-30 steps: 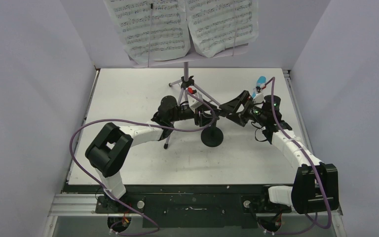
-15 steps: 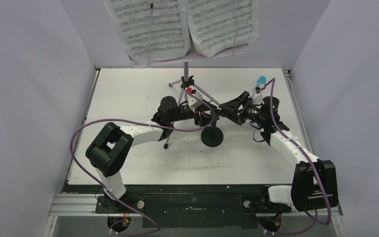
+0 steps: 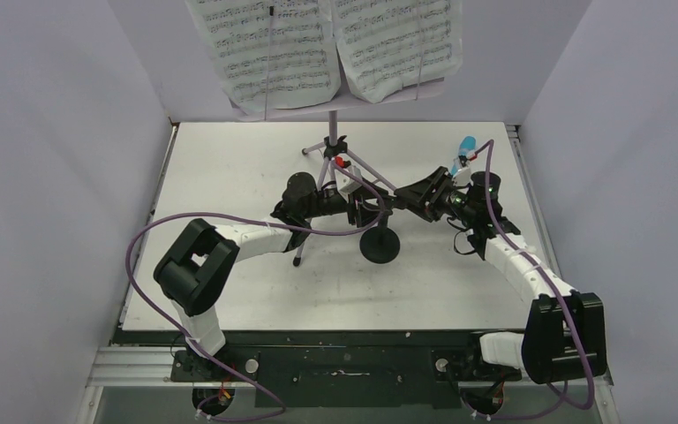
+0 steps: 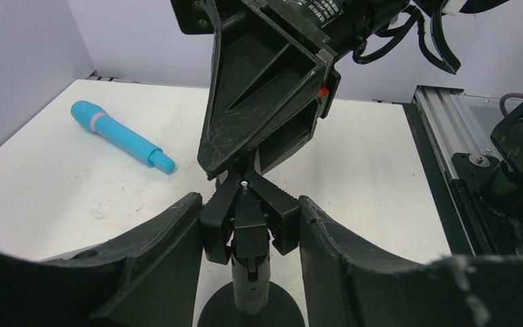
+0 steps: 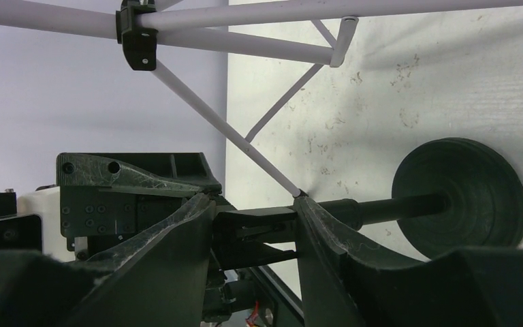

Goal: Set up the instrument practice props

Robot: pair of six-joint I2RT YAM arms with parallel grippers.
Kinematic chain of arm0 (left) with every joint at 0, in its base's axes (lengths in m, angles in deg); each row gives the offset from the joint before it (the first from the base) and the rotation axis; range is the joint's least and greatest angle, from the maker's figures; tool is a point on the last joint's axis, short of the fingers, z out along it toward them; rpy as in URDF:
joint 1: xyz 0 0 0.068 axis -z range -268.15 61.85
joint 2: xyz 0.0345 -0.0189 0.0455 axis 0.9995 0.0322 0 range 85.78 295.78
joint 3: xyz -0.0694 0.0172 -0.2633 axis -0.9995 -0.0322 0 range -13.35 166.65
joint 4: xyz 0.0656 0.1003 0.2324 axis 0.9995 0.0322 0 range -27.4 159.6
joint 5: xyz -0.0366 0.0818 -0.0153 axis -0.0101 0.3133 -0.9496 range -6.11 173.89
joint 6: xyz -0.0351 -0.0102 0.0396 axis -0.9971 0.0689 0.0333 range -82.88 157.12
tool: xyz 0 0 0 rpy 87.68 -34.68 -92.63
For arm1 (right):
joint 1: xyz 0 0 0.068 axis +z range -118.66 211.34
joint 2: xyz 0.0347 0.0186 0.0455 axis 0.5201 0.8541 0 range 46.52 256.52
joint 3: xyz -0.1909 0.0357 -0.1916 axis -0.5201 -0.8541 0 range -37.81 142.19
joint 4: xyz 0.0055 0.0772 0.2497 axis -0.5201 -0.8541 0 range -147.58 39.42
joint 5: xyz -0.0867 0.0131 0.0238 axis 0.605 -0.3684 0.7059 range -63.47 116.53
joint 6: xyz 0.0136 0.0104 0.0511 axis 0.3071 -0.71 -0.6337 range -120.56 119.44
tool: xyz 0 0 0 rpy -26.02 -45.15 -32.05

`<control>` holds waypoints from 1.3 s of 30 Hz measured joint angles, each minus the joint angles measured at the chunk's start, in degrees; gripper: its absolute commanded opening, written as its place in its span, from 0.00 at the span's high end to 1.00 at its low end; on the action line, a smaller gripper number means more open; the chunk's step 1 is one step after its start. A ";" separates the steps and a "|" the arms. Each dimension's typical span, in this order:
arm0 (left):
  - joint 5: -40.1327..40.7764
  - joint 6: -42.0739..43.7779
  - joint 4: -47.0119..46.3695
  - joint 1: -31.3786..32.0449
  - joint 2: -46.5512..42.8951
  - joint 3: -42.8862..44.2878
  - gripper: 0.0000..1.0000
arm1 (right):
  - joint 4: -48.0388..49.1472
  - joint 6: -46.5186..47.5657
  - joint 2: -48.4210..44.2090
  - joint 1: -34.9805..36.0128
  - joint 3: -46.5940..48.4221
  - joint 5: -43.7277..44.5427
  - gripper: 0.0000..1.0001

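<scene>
Top external view: the small black mic stand (image 3: 380,245) stands on its round base in the middle of the bench (image 3: 229,168), just near the legs of the lilac music stand (image 3: 335,146). The white music pages (image 3: 274,44) sit on that stand at the far side. The blue toy microphone (image 3: 466,146) lies flat at the far right, well apart from the mic stand.

The left hand (image 3: 371,210) reaches in from the left. In the left wrist view its fingers (image 4: 170,231) press on both sides of the clip (image 4: 248,218) at the top of the mic stand, so it is gripping the stand there. The right hand (image 3: 397,201) comes in from the right to the same clip. In the right wrist view its fingers (image 5: 177,238) sit close on each side of the clip. They squeeze it.

The mic stand looks stiff and light. Its pole is thin and its base is small, so I think a sideways push up high could tip it. Low on the pole, or on the clip with a gentle hold, looks like the safest place. The clip looks like springy plastic, so it may need a pinch to spread.

The microphone looks light, hard and smooth. It is round, so it may roll or slip. I would take it across the middle of its body, not at the thin end.
</scene>
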 measured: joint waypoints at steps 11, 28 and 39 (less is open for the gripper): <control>-0.50 -0.20 -1.40 0.13 0.90 -0.04 1.00 | -10.99 7.32 -2.58 1.05 4.20 4.98 0.80; -2.23 -7.23 -4.50 -1.09 -0.76 -2.21 0.03 | -18.71 16.31 -1.44 0.33 12.15 10.08 0.10; -1.14 -6.84 -4.92 -1.18 -16.65 -12.70 0.04 | -25.07 24.72 9.77 -5.62 21.27 26.14 0.10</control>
